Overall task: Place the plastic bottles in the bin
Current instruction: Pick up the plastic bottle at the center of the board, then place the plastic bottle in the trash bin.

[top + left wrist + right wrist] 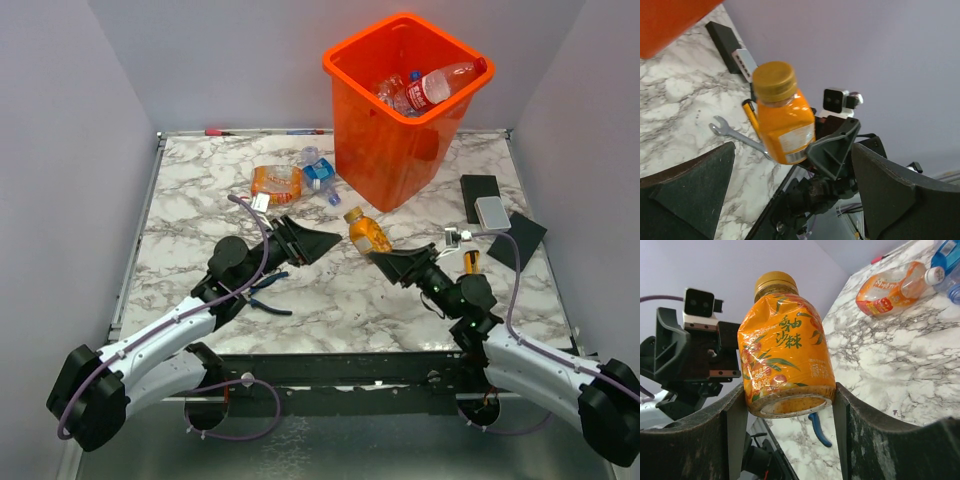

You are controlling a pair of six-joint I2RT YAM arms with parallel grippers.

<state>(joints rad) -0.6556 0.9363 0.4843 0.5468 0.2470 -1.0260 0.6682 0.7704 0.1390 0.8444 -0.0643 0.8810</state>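
A small orange bottle (pixel 368 232) with a gold cap is held up above the table, and my right gripper (pixel 388 258) is shut on its base. In the right wrist view the bottle (pixel 785 355) sits base-first between my right gripper's (pixel 790 405) two fingers. My left gripper (pixel 322 243) stands wide open just left of it, empty, facing the bottle (pixel 782 117). The orange bin (pixel 385 150) stands at the back with several bottles (pixel 430 88) inside. A crushed orange-labelled bottle (pixel 277 182) and a blue-labelled bottle (pixel 318 172) lie left of the bin.
Blue-handled pliers (pixel 265 290) lie under the left arm. A steel wrench (pixel 735 132) lies on the marble near the right arm. A black box (pixel 480 190), a grey device (pixel 492 211) and a black square (pixel 517 235) sit at the right edge.
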